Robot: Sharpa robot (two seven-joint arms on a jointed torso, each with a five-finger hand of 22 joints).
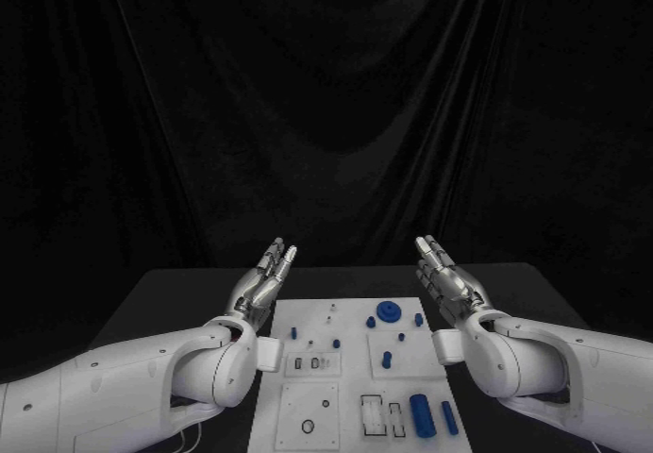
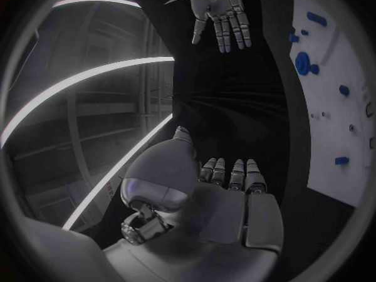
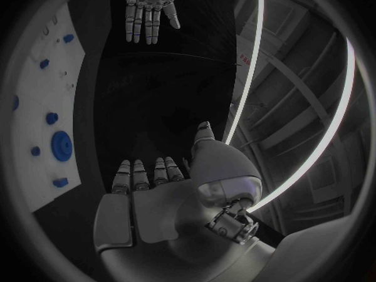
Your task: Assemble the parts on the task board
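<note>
1. Task board [image 1: 357, 377], a white plate, lies in the middle of the black table [image 1: 163, 293] between the two arms.
2. Blue parts sit on the board: a round disc-shaped part [image 1: 390, 309] near its far edge, smaller blue pieces [image 1: 387, 359] toward the middle, and two flat-lying blue cylinders [image 1: 422, 415] at the near right corner.
3. Left hand [image 1: 262, 280] is raised above the table just beside the board's far left corner, fingers straight and stretched out, palm turned inward toward the other hand. It holds nothing and touches neither board nor part.
4. Right hand [image 1: 446, 274] mirrors it beside the board's far right corner, fingers likewise extended and held together, nothing in its grasp.
5. In the left wrist view the left hand's own fingers [image 2: 235, 172] point forward over the dark table, the board [image 2: 333, 88] runs along one side with the blue disc [image 2: 302, 62] on it, and the right hand [image 2: 222, 12] shows opposite, flat and spread.
6. In the right wrist view the right hand's fingers [image 3: 145, 172] reach forward; the board [image 3: 47, 125] with the blue disc [image 3: 61, 145] lies alongside, and the left hand [image 3: 149, 6] faces it with fingers straight.
7. Both hands are well apart from each other, the board lying between them.
</note>
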